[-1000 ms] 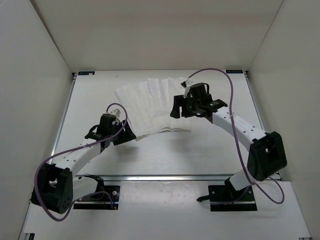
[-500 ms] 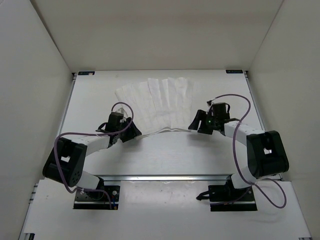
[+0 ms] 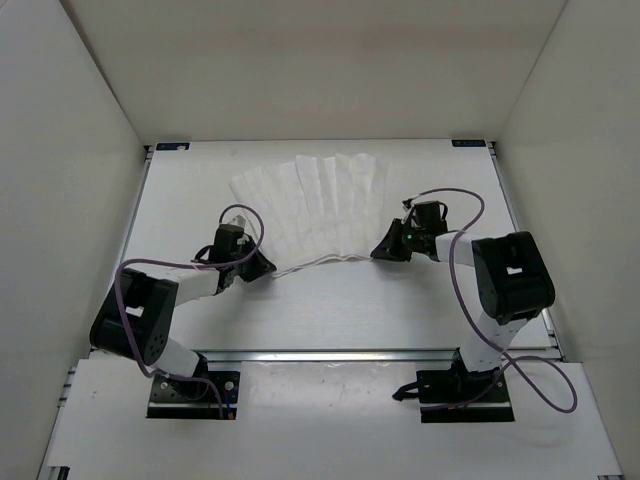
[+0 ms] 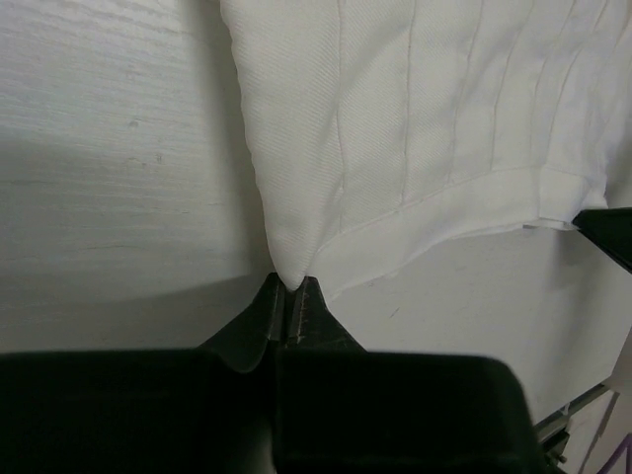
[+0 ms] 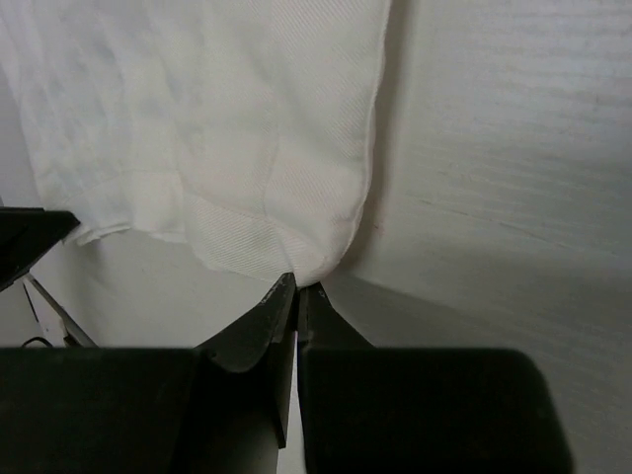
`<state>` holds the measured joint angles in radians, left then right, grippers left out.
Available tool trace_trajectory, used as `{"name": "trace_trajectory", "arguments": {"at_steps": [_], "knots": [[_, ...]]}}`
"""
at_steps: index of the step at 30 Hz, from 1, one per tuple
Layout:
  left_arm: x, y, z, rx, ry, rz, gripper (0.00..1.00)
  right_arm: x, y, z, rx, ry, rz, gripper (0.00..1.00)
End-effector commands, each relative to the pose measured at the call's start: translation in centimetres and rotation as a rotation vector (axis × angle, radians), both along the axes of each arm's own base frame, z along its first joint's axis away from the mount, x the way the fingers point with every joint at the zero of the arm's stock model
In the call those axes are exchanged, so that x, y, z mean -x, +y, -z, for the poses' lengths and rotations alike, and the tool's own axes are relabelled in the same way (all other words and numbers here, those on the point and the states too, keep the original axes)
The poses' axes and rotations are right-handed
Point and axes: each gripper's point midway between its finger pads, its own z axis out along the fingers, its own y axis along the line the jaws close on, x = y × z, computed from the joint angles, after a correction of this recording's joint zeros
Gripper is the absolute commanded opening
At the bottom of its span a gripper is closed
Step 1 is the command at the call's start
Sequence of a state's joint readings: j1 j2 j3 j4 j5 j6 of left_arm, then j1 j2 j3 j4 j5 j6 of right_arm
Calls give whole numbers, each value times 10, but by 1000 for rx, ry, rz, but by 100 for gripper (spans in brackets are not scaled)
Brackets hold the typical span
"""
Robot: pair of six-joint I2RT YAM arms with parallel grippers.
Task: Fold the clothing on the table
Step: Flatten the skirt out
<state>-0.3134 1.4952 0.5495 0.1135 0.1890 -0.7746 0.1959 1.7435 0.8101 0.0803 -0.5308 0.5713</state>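
The clothing [image 3: 312,208] lies fanned out on the table's [image 3: 340,310] far half. The left gripper [image 4: 288,294] has its jaws pinched tight on the near left corner, and the right gripper [image 5: 296,286] on the near right corner.

Overhead, two wrist close-ups; clothing [image 3: 312,210] shared
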Motion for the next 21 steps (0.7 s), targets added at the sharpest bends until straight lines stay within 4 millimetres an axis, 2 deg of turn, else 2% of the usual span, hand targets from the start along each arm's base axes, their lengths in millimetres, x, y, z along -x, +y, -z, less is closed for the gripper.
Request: {"name": "trace_trajectory", "arguments": {"at_steps": [1, 2, 3, 4, 5, 7, 8, 9, 10, 11, 14, 16, 17, 19, 20, 21], "knots": [[-25, 0, -53, 44, -137, 7, 0, -28, 1, -61, -24, -164, -16, 0], [-29, 1, -64, 42, -142, 12, 0, -31, 0, -84, -14, -220, -24, 0], [-35, 7, -86, 49, -195, 5, 0, -28, 0, -106, -23, -281, -43, 0], [-38, 8, -131, 62, -278, 14, 0, -25, -1, -140, -52, -368, -62, 0], [-41, 11, -136, 58, -276, 2, 0, -23, -1, -156, -69, -408, -75, 0], [-38, 19, -198, 75, -400, -11, 0, -8, -7, -206, -95, -502, -73, 0], [-34, 22, -237, 86, -472, -15, 0, 2, -11, -240, -90, -586, -78, 1], [-32, 24, -255, 85, -510, -19, 0, 11, -16, -265, -81, -645, -62, 0], [-24, 28, -285, 80, -565, -26, 0, 21, -21, -295, -59, -730, -57, 0], [-16, 30, -318, 85, -615, -31, 0, 28, -22, -317, -45, -762, -51, 0], [2, 31, -369, 82, -697, -9, 0, 48, -33, -365, -4, -847, -49, 0], [7, 32, -383, 102, -721, -4, 0, 56, -35, -382, -26, -871, -52, 0], [7, 32, -382, 101, -719, -4, 0, 57, -36, -388, -30, -887, -53, 0], [-1, 31, -372, 97, -692, -2, 0, 46, -37, -380, -35, -857, -48, 0], [-8, 30, -360, 88, -660, 9, 0, 41, -36, -379, -40, -850, -56, 0], [-12, 24, -349, 98, -636, 37, 0, 30, -32, -368, -49, -806, -66, 0]]}}
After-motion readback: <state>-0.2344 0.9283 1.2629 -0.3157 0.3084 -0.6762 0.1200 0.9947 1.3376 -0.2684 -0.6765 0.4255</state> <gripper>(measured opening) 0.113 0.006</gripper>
